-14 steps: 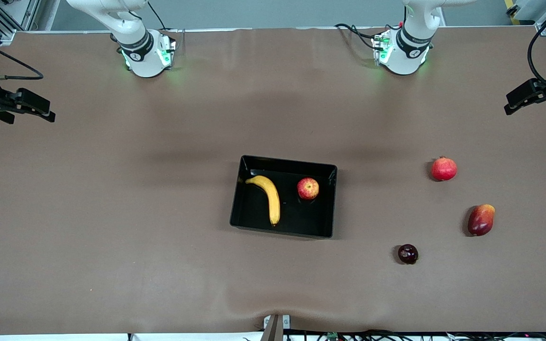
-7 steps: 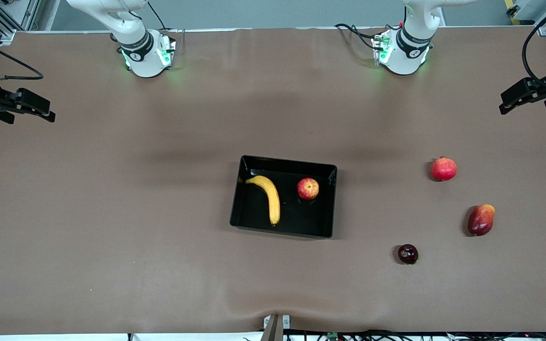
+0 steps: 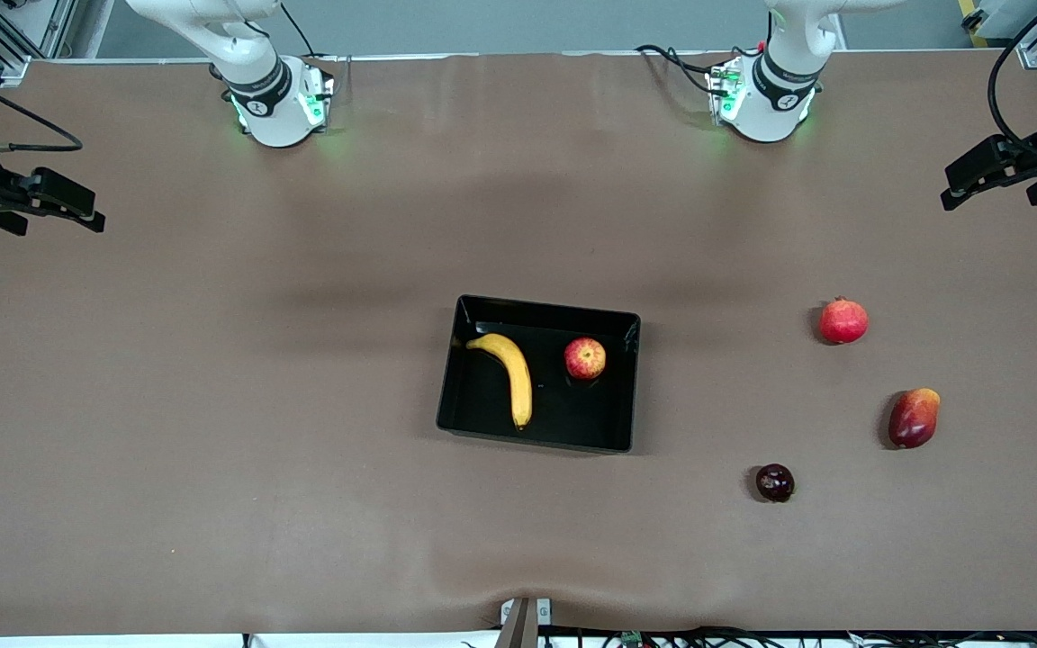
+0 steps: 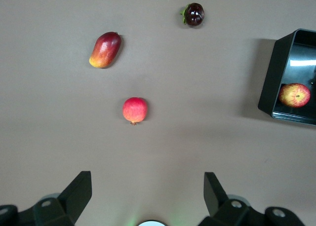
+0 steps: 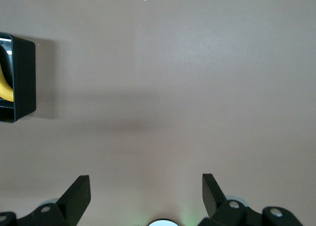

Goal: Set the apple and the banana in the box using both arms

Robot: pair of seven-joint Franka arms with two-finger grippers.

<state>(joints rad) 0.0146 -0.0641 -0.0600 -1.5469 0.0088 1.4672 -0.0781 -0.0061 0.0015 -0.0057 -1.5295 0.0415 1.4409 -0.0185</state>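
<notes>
Already the curved yellow banana (image 3: 508,376) and small streaky red apple (image 3: 585,358) lie in the glossy black box (image 3: 624,378) at frame centre; the left gripper (image 3: 991,171) at the right edge and the right gripper (image 3: 46,202) at the left edge, both spread empty, should simply keep well away from it.

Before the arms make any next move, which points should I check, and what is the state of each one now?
1. Banana lies inside the box: ok.
2. Apple lies inside the box: ok.
3. Left gripper is open and empty: ok.
4. Right gripper is open and empty: ok.
5. Both grippers are away from the box, at their own ends of the table: ok.
6. Pomegranate, mango and mangosteen lie outside the box: ok.
</notes>
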